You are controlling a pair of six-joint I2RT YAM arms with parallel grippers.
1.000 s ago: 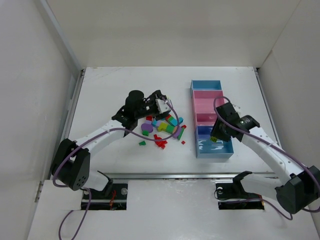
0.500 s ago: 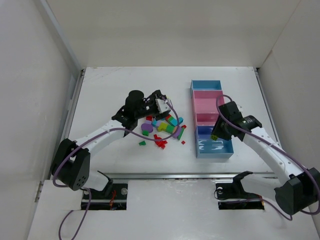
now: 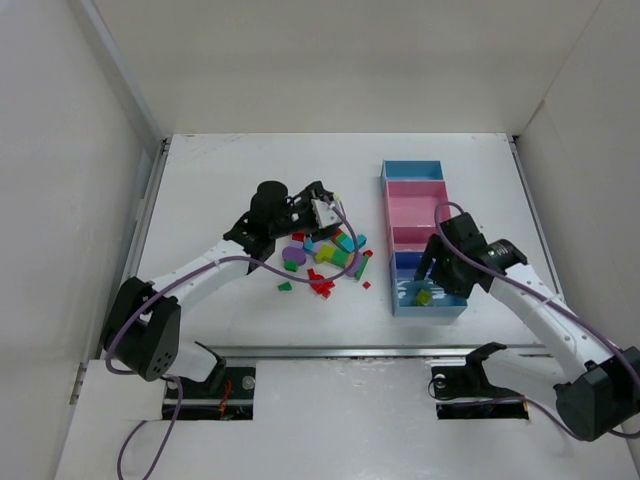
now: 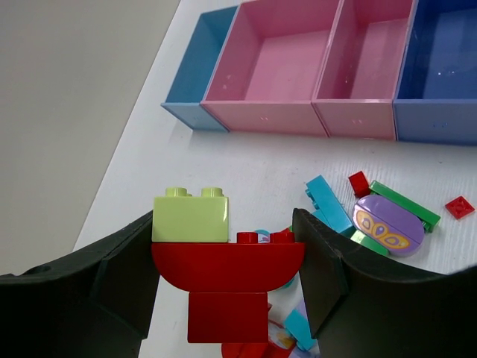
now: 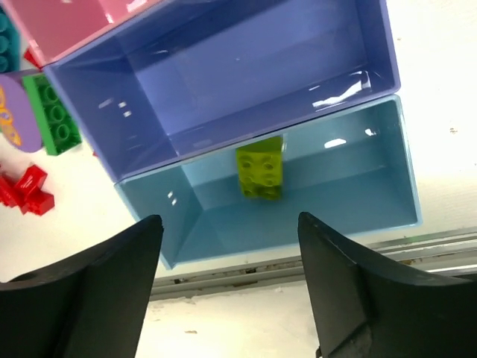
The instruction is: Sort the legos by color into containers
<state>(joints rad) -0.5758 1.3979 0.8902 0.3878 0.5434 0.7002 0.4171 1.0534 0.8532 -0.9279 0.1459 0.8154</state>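
In the near light-blue bin (image 5: 350, 186) a yellow-green brick (image 5: 260, 168) lies flat. R gripper (image 5: 227, 224) hangs over it, tilted down, jaws apart, nothing held. L gripper (image 4: 223, 239), arm stretched over the pile (image 3: 325, 260), clamps a red brick (image 4: 227, 265) by its ends. Bricks prob. light, rigid, slick: pinch flat sides.

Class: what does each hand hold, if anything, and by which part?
The left hand grips the red curved lego by its ends; a yellow-green brick sits on it. The right hand holds nothing.
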